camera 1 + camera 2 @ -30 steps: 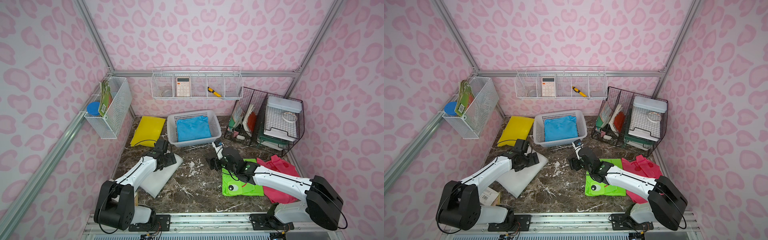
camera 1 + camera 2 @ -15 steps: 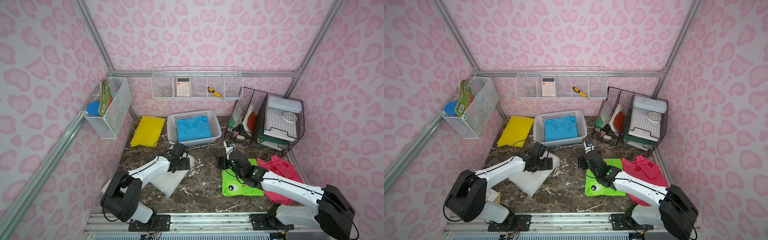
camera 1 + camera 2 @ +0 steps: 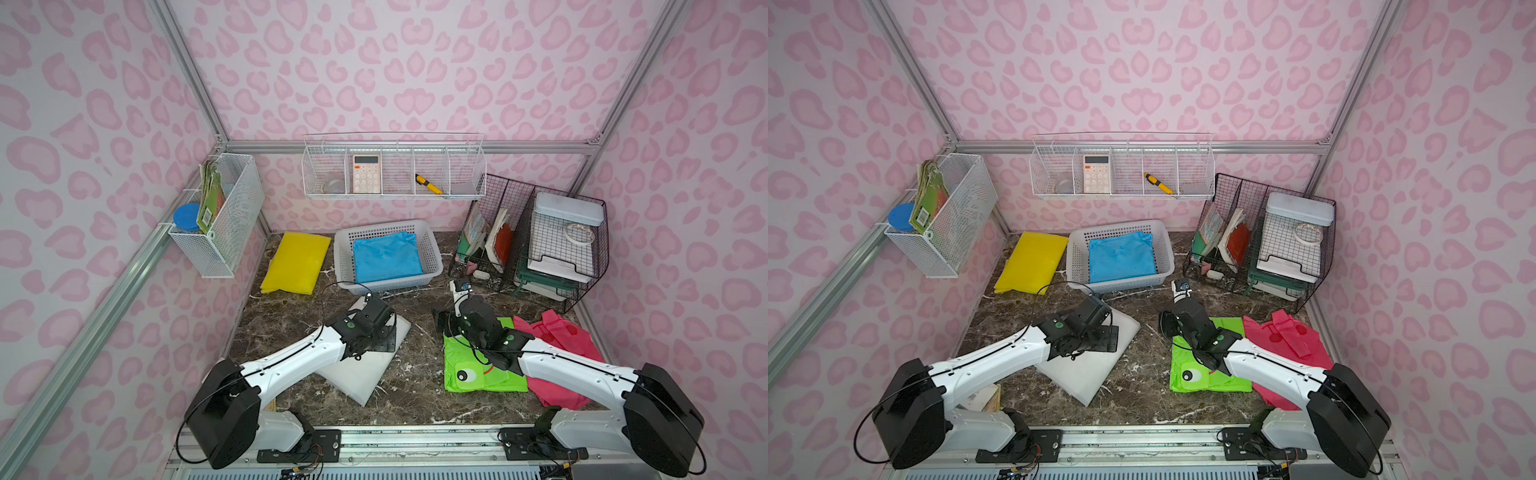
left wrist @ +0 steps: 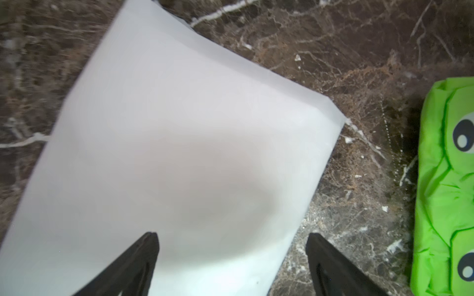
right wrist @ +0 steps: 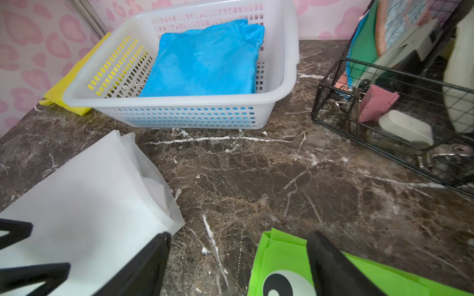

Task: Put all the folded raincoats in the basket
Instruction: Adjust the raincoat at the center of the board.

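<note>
- Basket (image 3: pixel 390 283): white slotted plastic, standing at the far middle of the marble table (image 3: pixel 419 386); seen in both top views and in the right wrist view (image 5: pixel 179 115)
- Blue folded raincoat (image 3: pixel 386 257): lies flat inside the basket, filling most of its base
- Yellow folded raincoat (image 3: pixel 296 262): on the table just left of the basket
- White folded raincoat (image 3: pixel 361 374): on the table near left, its far corner close to the basket
- Left pincer (image 4: pixel 232 235): open and holding nothing, poised over the white folded raincoat; one finger (image 4: pixel 143 253) is above the white folded raincoat and the other above bare table; contact cannot be told
- Right pincer (image 5: pixel 239 234): open and holding nothing, facing the basket from the near side; one finger (image 5: pixel 331 266) is above the far corner of the green frog-eyed raincoat (image 3: pixel 478 374)
- Pink raincoat (image 3: pixel 557 340): near right, against the green frog-eyed raincoat
- Black wire file holders (image 3: pixel 532 245): far right, right of the basket
- White wire wall rack (image 3: pixel 465 183): on the far wall, holding a calculator (image 3: pixel 366 173)
</note>
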